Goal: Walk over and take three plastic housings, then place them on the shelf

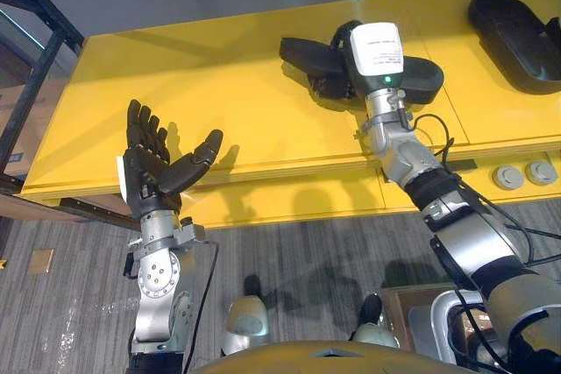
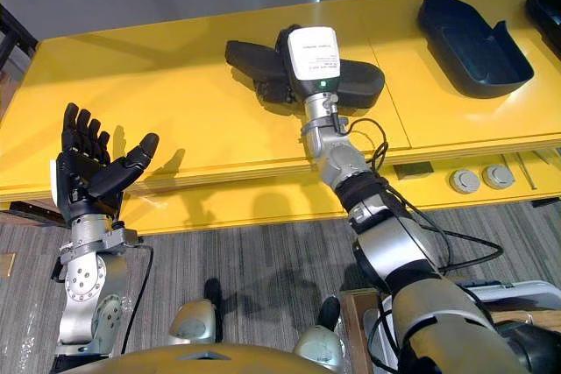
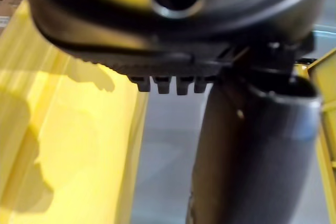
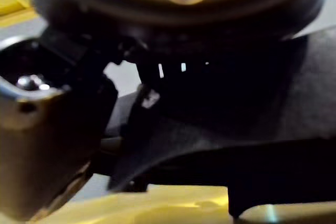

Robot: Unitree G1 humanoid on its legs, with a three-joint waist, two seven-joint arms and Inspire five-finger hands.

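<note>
A long black plastic housing [image 1: 422, 76] lies in the middle of the yellow table [image 1: 219, 85]. My right hand [image 1: 330, 85] reaches over it from the near side, fingers pointing away from me and partly curled. Up close in the right wrist view, the housing [image 4: 262, 145] shows dark past my thumb [image 4: 42, 129]. A second housing [image 2: 473, 41] lies at the table's right, and a third [image 2: 548, 6] at the far right edge. My left hand [image 1: 158, 164] is raised at the table's front left, open and holding nothing.
A dark metal shelf frame [image 1: 35, 67] stands past the table's left end. Two round grey fittings [image 1: 508, 177] sit on the table's front face at the right. A brown box [image 1: 421, 313] rests on the grey plank floor by my right side.
</note>
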